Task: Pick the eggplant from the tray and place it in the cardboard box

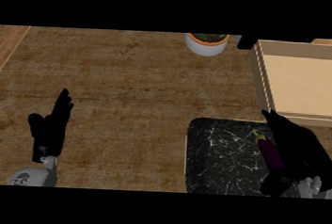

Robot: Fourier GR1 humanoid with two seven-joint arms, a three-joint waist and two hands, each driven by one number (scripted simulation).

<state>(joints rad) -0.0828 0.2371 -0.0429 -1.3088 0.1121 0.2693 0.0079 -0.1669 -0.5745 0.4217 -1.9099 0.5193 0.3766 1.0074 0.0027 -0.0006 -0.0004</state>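
A dark purple eggplant [269, 151] with a green stem lies on the black marbled tray [219, 156] at the lower right. My right hand [299, 155] lies over the tray's right side, right beside the eggplant and touching it, fingers stretched toward the box; its lower part hides the eggplant's end. The open cardboard box [305, 84] stands just behind the tray at the upper right, with nothing inside. My left hand [51, 125] rests open at the lower left, fingers pointing up, far from the tray.
A white pot with a plant [206, 43] stands at the back, left of the box. A dark object [247, 41] sits at the box's far left corner. The brown counter [128, 98] ends in a lighter wood strip at far left.
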